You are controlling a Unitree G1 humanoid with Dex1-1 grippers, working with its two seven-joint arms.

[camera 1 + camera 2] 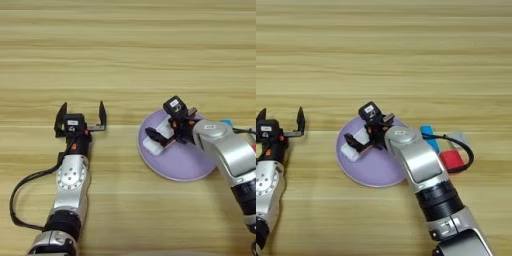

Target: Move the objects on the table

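Note:
A round lilac plate lies on the table right of centre. My right gripper hangs over the plate's left part, open around a white flat bar that rests low on the plate; whether the bar touches the plate I cannot tell. A small red cube sits on the wood just right of the plate, partly behind my right arm. My left gripper stands open above bare wood to the left of the plate, with nothing between its fingers.
A blue oblong piece lies beside the plate's right rim, next to the red cube. A pale grey thing sits just beyond it. A black cable loops off my right arm around the cube. The far half of the table shows only wood.

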